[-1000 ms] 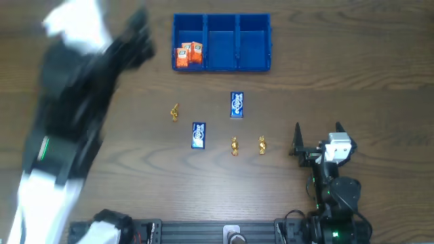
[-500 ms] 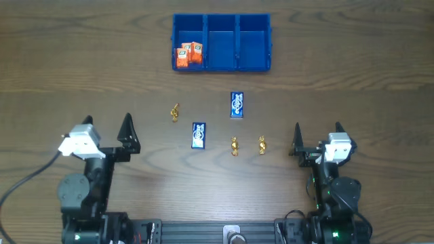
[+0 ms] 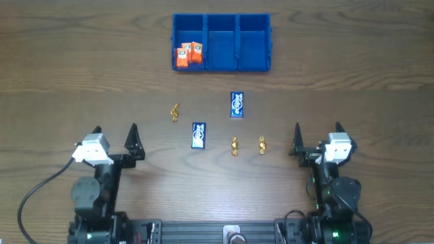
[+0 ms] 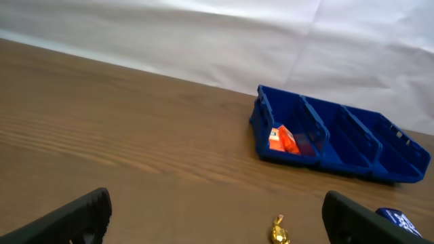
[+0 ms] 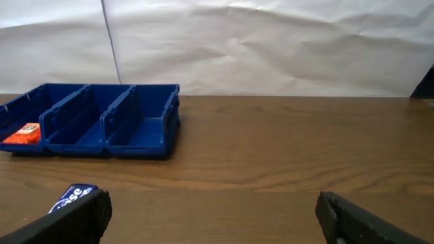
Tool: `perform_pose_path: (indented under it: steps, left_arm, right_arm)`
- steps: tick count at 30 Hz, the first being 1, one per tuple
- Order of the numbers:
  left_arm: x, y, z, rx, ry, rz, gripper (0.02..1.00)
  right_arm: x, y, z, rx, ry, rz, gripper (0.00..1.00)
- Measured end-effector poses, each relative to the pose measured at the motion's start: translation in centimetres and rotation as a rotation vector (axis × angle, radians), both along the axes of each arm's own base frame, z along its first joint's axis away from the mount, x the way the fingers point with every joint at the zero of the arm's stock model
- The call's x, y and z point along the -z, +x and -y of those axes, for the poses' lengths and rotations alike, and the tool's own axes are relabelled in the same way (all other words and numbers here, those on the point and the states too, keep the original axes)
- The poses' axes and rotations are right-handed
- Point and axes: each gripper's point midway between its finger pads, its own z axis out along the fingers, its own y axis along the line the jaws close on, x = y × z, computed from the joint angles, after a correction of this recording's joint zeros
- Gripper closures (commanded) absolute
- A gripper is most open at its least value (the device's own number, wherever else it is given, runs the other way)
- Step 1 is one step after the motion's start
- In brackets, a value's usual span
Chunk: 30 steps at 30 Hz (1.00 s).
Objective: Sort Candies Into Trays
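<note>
A blue three-compartment tray point(image 3: 222, 44) stands at the far middle of the table. Orange candies point(image 3: 189, 55) lie in its left compartment. Two blue candy bars point(image 3: 237, 105) point(image 3: 199, 135) and three gold-wrapped candies point(image 3: 175, 112) point(image 3: 234, 146) point(image 3: 262, 144) lie loose on the wood before it. My left gripper point(image 3: 115, 130) is open and empty at the near left. At the near right, my right gripper point(image 3: 317, 127) is also open and empty. The left wrist view shows the tray point(image 4: 339, 157), an orange candy point(image 4: 281, 139) and a gold candy point(image 4: 279, 230). The right wrist view shows the tray point(image 5: 135, 139) and a blue bar point(image 5: 71, 196).
The wooden table has bare room to the left and right of the candies. The tray's middle and right compartments hold nothing. A white backdrop point(image 5: 271, 47) rises behind the table's far edge.
The left arm swung back from high at the far left, near the tray, down to the near left. The right arm and the candies have not moved.
</note>
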Motion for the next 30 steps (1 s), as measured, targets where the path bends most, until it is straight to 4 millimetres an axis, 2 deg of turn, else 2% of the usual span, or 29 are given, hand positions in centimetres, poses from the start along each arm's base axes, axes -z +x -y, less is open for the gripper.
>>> perform_pose_path:
  steps: [25,30]
  left_arm:
    - [-0.02,-0.01,-0.01,0.0,0.0,0.0,0.023]
    - [-0.02,-0.01,-0.01,0.0,0.0,0.0,0.02]
  right_arm:
    - [-0.01,0.0,0.16,0.01,-0.001,0.0,0.003]
    - [-0.85,0.05,0.15,0.009,0.001,0.035,0.003]
